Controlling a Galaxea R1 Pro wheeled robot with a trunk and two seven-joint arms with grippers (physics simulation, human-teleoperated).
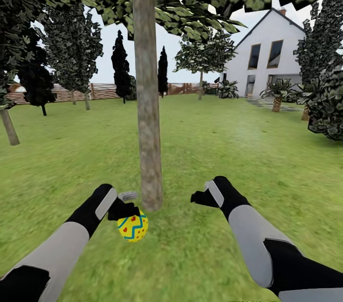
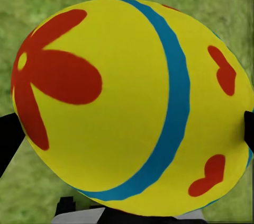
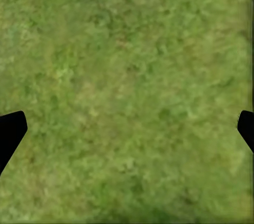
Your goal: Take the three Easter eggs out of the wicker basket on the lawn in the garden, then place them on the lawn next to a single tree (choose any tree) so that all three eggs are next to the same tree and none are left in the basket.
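Flat, even daylight is washing everything, with no cast shadows showing around the tree (image 1: 146, 102); the lawn (image 1: 228, 149) beyond it is rendering soft and blurry.

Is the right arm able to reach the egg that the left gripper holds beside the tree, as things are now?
Probably yes. The right gripper hangs open over bare lawn, with the tree trunk between it and the egg. But the left gripper is clamped on the egg from above, leaving little room to grasp.

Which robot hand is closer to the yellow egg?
The left. The left gripper holds the egg near the tree trunk. The right gripper hangs empty on the trunk's other side.
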